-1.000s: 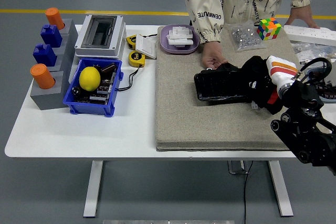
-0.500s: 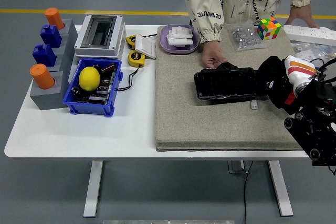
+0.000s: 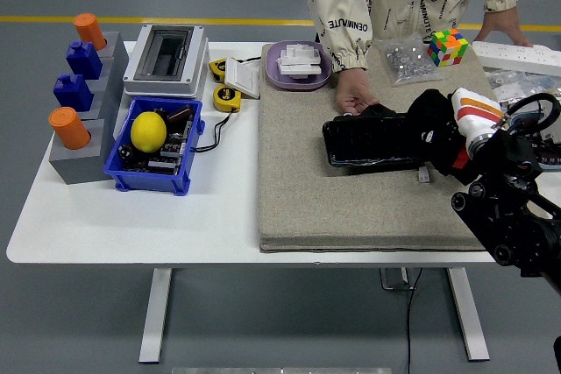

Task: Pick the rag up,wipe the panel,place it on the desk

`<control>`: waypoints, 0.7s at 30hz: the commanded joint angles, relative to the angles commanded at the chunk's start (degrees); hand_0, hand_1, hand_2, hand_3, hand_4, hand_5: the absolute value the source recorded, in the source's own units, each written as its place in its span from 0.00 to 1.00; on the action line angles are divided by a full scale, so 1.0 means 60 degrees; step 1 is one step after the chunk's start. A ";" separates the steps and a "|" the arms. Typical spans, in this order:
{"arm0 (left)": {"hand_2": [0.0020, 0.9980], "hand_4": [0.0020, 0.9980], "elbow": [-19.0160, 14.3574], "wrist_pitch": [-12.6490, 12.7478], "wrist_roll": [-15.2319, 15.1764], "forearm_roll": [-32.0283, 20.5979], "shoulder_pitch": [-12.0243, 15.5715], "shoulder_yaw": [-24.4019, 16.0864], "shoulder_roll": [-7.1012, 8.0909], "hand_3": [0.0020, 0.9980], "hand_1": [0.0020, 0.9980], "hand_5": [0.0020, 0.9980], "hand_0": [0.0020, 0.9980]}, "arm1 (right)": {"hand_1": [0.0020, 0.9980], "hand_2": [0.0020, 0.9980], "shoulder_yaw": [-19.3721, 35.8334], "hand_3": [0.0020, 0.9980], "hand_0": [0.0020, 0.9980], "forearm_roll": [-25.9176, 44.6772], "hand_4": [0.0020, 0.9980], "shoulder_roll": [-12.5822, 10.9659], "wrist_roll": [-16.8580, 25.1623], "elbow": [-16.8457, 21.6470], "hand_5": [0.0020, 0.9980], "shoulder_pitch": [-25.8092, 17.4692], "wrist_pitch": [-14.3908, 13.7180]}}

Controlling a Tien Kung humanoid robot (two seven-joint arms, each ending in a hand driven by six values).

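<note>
Rag (image 3: 436, 124): dark cloth, seen bunched at the right end of the panel (image 3: 372, 140), pressed there under the right hand (image 3: 456, 133). Going left to right: grey block stand w/ orange and blue pegs (image 3: 74, 120) at far left, blue bin (image 3: 156, 148) w/ a yellow ball, grey box (image 3: 165, 59) behind it, then the felt mat (image 3: 368, 164) on which the black panel is laid. Panel's far edge is steadied by a person's hand (image 3: 355, 94). Right hand is judged clenched on the rag; fingers mostly hidden by cloth. Left arm not seen. Step in hand: wiping, approx. mid-task. Next: rag to be swept leftward across the panel, pressure kept even, then set down on the desk (image 3: 131, 216) and released.
</note>
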 joint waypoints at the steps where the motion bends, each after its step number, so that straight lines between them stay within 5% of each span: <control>1: 0.64 0.63 -0.0002 0.0000 0.0000 -0.0002 -0.0004 0.0004 0.0001 0.56 0.64 0.44 0.60 | 0.29 0.34 0.0018 0.41 0.24 0.0002 0.95 0.0060 0.0000 0.0000 0.09 0.0016 -0.0001; 21: 0.64 0.63 0.0009 0.0003 0.0001 -0.0021 -0.0037 0.0048 0.0025 0.56 0.64 0.44 0.60 | 0.29 0.34 -0.1023 0.41 0.24 0.0218 0.95 0.0987 0.0003 0.0043 0.09 0.0291 0.0017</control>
